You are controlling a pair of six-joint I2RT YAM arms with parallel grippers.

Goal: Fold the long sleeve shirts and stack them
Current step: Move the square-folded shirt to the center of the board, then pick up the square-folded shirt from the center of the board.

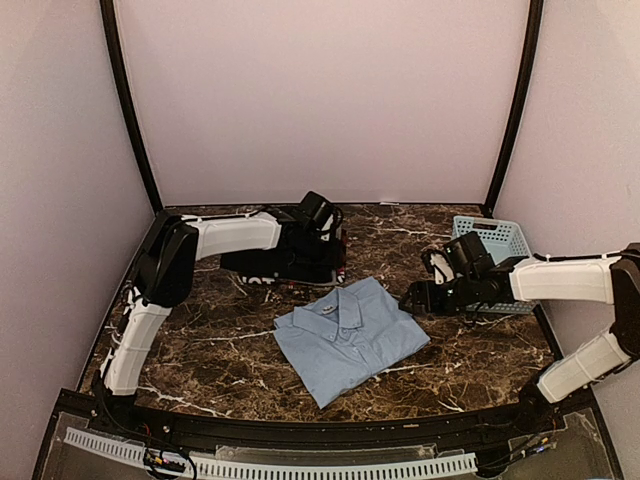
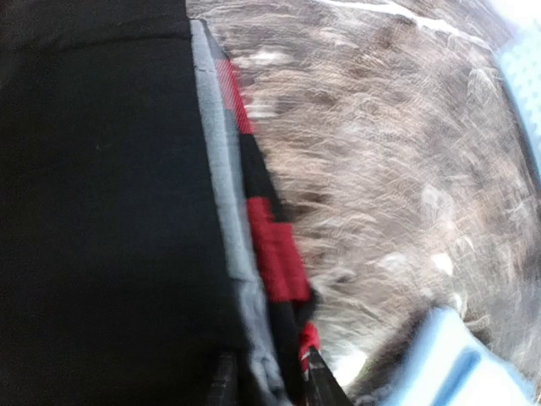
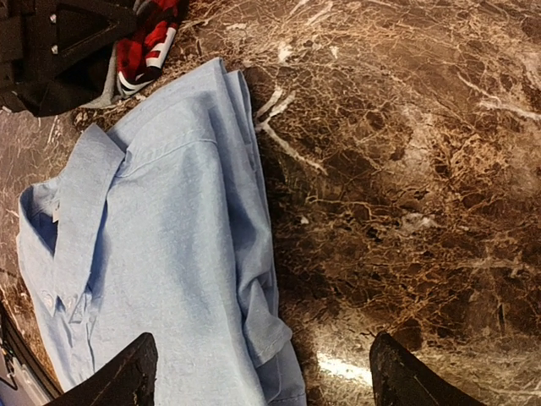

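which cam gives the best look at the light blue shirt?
Top external: the whole light blue shirt shows, folded, flat on the table. Right wrist gets its collar and one edge close up, cropped. Left wrist is blurred; a pale blue patch in its corner may be it.

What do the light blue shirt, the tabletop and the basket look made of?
Light blue shirt: woven cloth, likely cotton, matte; stitched collar and soft creases show in the right wrist view.
Tabletop: brown marble or a marble-look laminate, fairly glossy; white veins, patches of glare.
Basket: pale blue moulded plastic, judging by its even lattice walls.
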